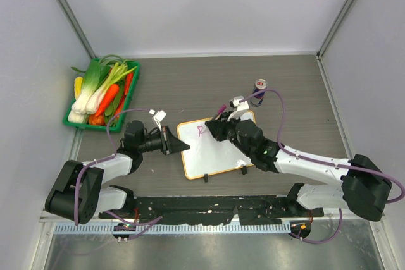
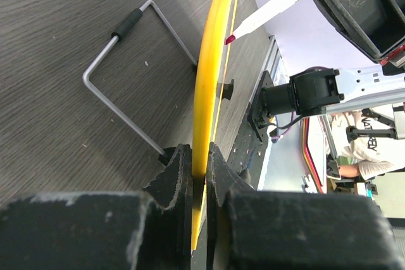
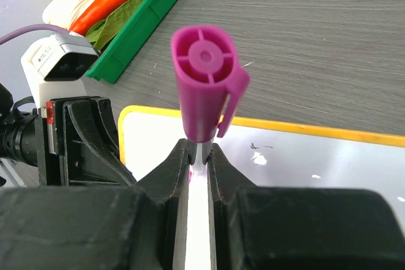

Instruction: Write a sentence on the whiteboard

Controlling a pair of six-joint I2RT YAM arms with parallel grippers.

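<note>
Mid-table, between both arms: the whiteboard (image 1: 212,150) stands tilted on grey wood-grain, orange-yellow frame, 2 black clip feet (image 1: 205,177) on its near long edge.

Left gripper (image 1: 172,140) clamped on the board's left edge; in the left wrist view the frame (image 2: 209,80) runs edge-on between the closed fingers (image 2: 177,175).

Right gripper (image 1: 215,129) pinches a marker (image 3: 204,86), magenta cap end up, over the board's far part. The tip (image 2: 230,39) is just beside the board face; contact unclear.

The sentence (image 1: 200,132): only 1 small pink mark, upper left of board, looks like an R.

Green tray (image 1: 88,125) of vegetables far left; drinks can (image 1: 260,86) behind the right gripper
</note>
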